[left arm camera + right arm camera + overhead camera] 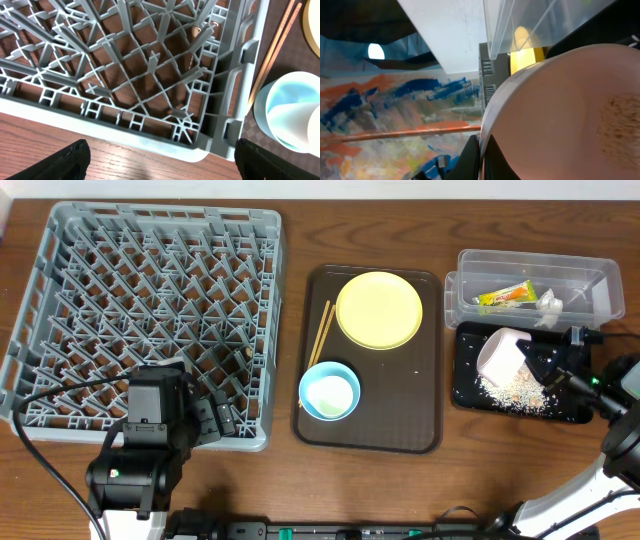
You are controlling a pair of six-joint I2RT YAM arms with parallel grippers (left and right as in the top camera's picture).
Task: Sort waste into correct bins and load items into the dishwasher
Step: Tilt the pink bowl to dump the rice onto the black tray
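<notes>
wooden tabletop, reddish brown, lies under everything. right gripper has its jaws pressed together on the rim of the white bowl. only the right wrist view shows that pinch, and it also shows a patch of pale crumbs stuck inside the bowl. from overhead the bowl is tipped on its side above the far left part of the black tray, its mouth facing down and to the right. a heap of rice-like crumbs lies on the tray just below the mouth.

left gripper hangs with its jaws spread wide and nothing between them, over the near right corner of the grey rack. the left wrist view shows the rack's lattice floor and upright pegs close up, with no dishes in that corner.

just beyond the black tray, on the far right, stands the clear tub. it holds the green, orange and yellow wrapper and the crumpled tissue.

between the rack and the bins sits the brown serving tray. on it the yellow plate lies at the far end and the blue bowl at the near left. the chopsticks lie along its left side. whether anything sits in the blue bowl i cannot tell.
</notes>
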